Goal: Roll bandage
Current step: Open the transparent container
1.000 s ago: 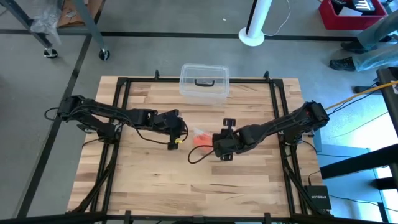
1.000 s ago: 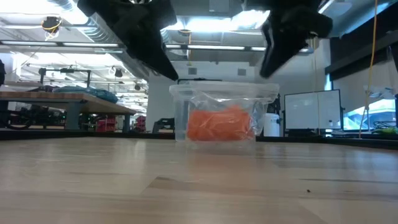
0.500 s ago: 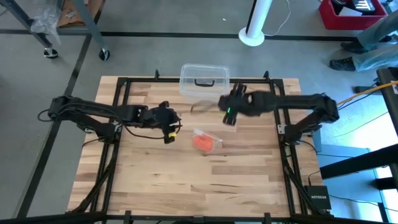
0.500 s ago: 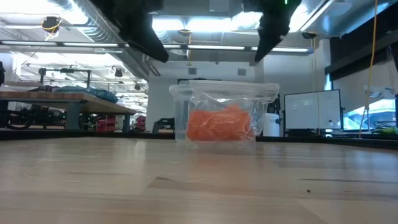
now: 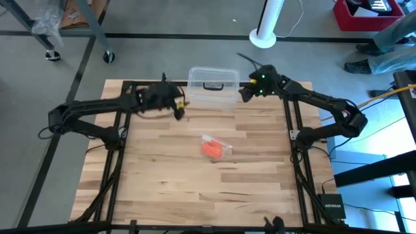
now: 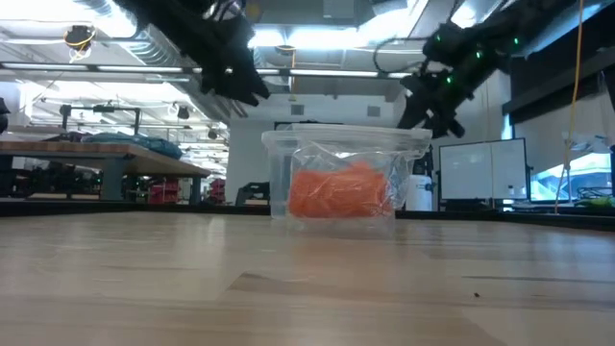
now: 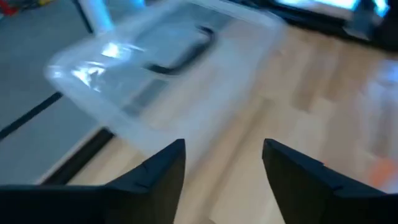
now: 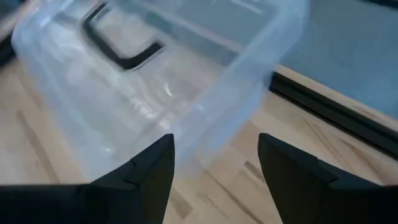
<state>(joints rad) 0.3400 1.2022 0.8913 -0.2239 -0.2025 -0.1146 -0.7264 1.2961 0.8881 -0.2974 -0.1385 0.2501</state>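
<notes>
The bandage (image 5: 211, 149) lies as a small orange bundle near the middle of the wooden table (image 5: 162, 188), inside a clear plastic (image 5: 223, 147) bag that sticks out on the side toward the right arm. Seen from above, its longer side seems to run slantwise across the table, though the bundle is too crumpled to be sure.

Both grippers are well away from it, up at the far edge of the table on either side of the clear plastic box (image 5: 213, 85) with the dark handle. The left gripper (image 5: 177, 106) sits just beside the box's left side, its fingers spread and empty. The right gripper (image 5: 247, 93) sits just beside the box's right side, its fingers also spread and holding nothing.

From either gripper the bandage lies back toward the near side of the table and inward toward the centre line. Neither arm is clearly nearer, so either would have to swing back to reach it.

The only writing in view is a small label on a black device (image 5: 333, 208) beside the table, which appears to read NETGEAR.
</notes>
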